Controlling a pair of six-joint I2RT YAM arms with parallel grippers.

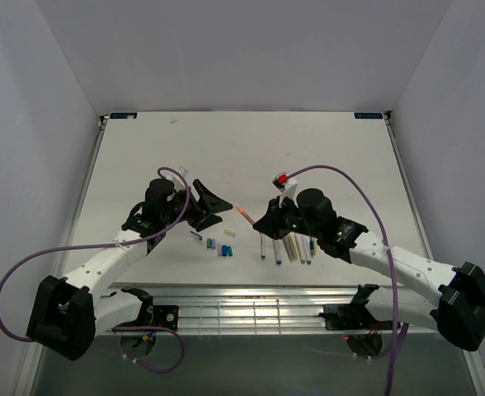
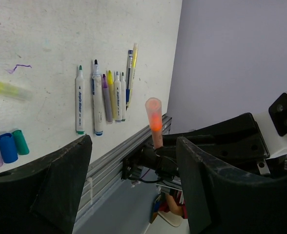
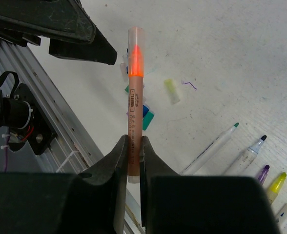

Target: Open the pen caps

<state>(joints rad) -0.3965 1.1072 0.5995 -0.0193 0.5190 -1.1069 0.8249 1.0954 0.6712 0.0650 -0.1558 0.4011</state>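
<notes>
Right gripper point(image 3: 133, 141) of mine is closed tight on the orange pen point(image 3: 135, 97), held above the surface point(image 3: 221, 39). Its clear cap point(image 3: 136, 39) points toward my left gripper point(image 2: 133, 144), which stands wide open. Next I must close that one on the cap only and pull straight.

The table point(image 1: 251, 157) is matt white and lightly scuffed. At six o'clock in the top view runs a ribbed rail point(image 1: 251, 301) of bare metal. The orange pen point(image 3: 135, 102) is smooth plastic, its cap point(image 3: 136, 39) clear and glossy. The fingers point(image 2: 46, 190) of the left gripper point(image 2: 133, 141) are grainy, matt black plastic.
</notes>
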